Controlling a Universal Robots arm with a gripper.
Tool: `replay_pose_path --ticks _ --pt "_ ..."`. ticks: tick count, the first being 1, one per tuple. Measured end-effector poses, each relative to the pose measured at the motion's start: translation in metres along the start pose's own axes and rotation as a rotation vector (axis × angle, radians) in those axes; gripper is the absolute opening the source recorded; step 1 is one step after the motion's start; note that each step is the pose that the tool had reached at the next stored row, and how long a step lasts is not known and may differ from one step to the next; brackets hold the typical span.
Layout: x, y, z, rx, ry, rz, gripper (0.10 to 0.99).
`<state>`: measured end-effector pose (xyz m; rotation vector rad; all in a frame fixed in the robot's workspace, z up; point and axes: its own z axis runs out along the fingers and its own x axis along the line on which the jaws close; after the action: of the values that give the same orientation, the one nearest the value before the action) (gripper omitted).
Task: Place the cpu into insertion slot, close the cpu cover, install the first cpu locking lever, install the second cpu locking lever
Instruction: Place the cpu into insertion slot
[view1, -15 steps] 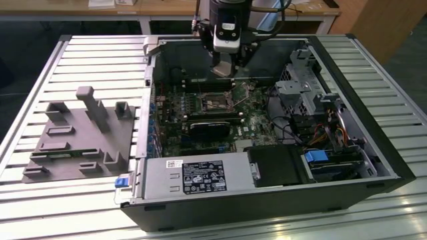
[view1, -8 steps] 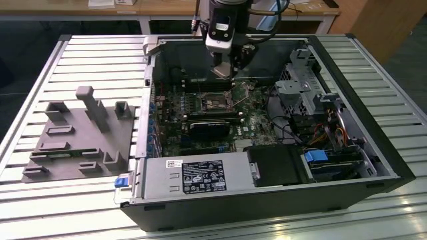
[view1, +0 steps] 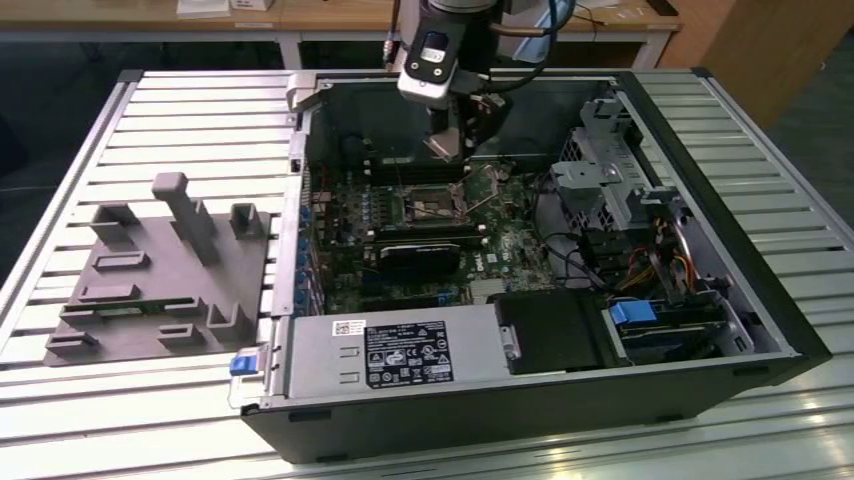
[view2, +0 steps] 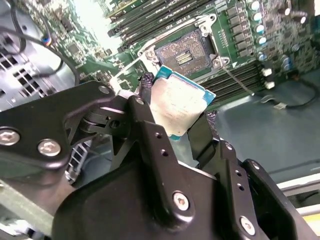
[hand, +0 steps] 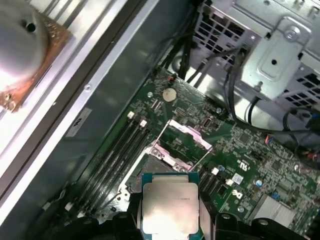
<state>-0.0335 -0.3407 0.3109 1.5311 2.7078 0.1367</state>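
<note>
Silver-grey cpu (view2: 179, 106) is pinched in your gripper (view1: 449, 148), hanging just above the bare insertion slot (view1: 435, 206), upper middle of the exterior view, not seated yet. The cpu cover (hand: 184, 133) is flipped up off the slot in the first wrist view.

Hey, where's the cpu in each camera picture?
Exterior view: cpu in the gripper, above the motherboard.
Second wrist view: cpu gripped just beside the open insertion slot.
First wrist view: cpu gripped, beside the memory slots.
Shared landmark: the insertion slot.
</note>
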Motion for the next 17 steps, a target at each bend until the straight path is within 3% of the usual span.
replay_pose_path --ticks 17 --pt "-0.0002 -0.0009 0.0101 -0.006 -0.0278 0.308 0.537"
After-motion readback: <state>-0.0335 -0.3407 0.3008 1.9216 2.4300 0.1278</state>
